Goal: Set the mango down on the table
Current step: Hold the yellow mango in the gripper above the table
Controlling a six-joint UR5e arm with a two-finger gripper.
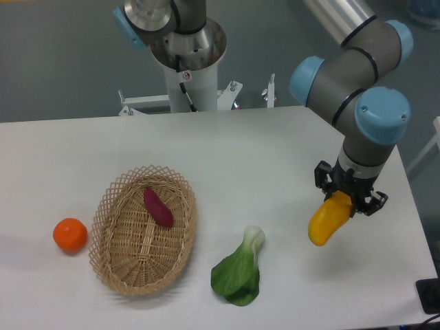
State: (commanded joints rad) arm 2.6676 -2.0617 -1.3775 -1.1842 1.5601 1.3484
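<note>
Mango (328, 220) hangs tilted in the gripper (348, 198), jaws clamped on its upper end, well to the right of the basket (146, 230) and just past the bok choy (238, 270). It is well above the table (261, 151), not resting yet. Lowering and letting go remain.

Single fixed view, raised and in front of the table (227, 148), angled down and facing the arm's base at the far edge. Wide enough to hold nearly the whole tabletop; gripper (350, 196) toward the right side, wicker basket (113, 206) far off to its left.
</note>
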